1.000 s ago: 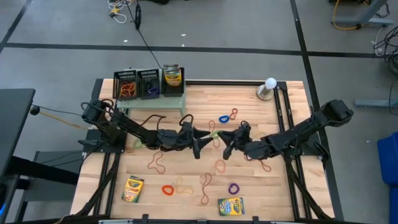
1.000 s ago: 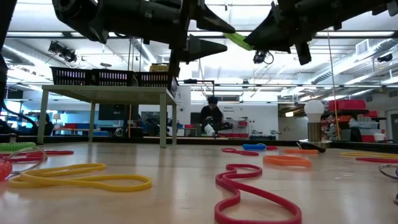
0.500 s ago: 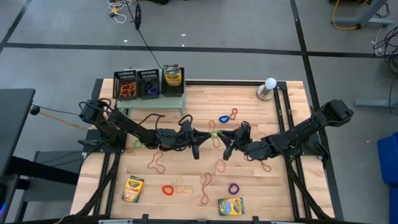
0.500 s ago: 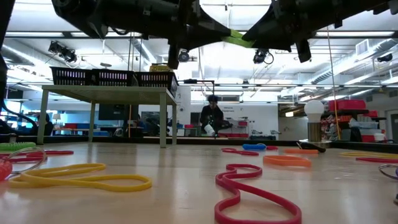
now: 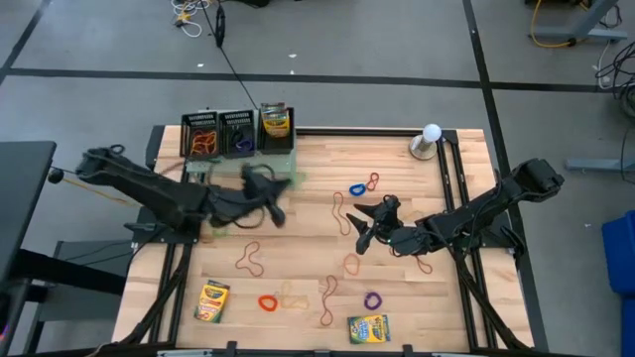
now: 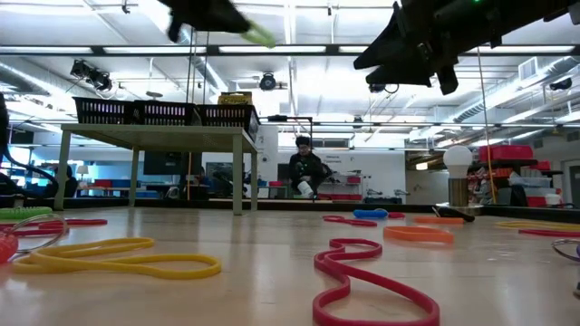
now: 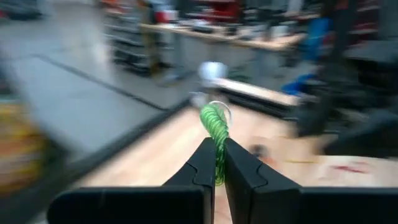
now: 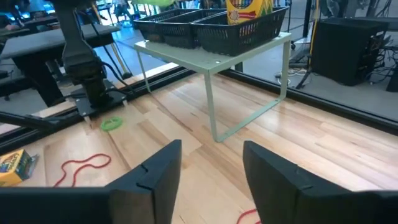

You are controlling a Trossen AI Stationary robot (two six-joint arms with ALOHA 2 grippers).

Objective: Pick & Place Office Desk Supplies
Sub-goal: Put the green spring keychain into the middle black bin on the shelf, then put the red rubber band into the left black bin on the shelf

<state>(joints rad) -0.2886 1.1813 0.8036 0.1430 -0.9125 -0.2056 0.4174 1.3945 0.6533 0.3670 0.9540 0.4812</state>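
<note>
Left tool [image 7: 216, 167] pinches green rubber band [image 7: 215, 127], just short of mesh trays [image 5: 220, 133] | right tool [image 8: 210, 163] spread, empty | you still have many bands [image 5: 248, 260] and two crayon boxes [image 5: 212, 301] on bench [image 5: 317, 159].

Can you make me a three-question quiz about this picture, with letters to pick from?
1. Where are the black mesh trays?
A. on the pale green stand
B. on the floor
C. beside the globe

2. What colour is the rubber band in the left gripper?
A. red
B. green
C. blue

3. How are the right gripper's fingers?
A. shut on a crayon box
B. shut on nothing
C. open

Answers:
1 A, the trays sit on the stand's top at the table's far edge.
2 B, a green loop sticks out between the shut fingers.
3 C, its wrist view shows a wide empty gap.
</note>
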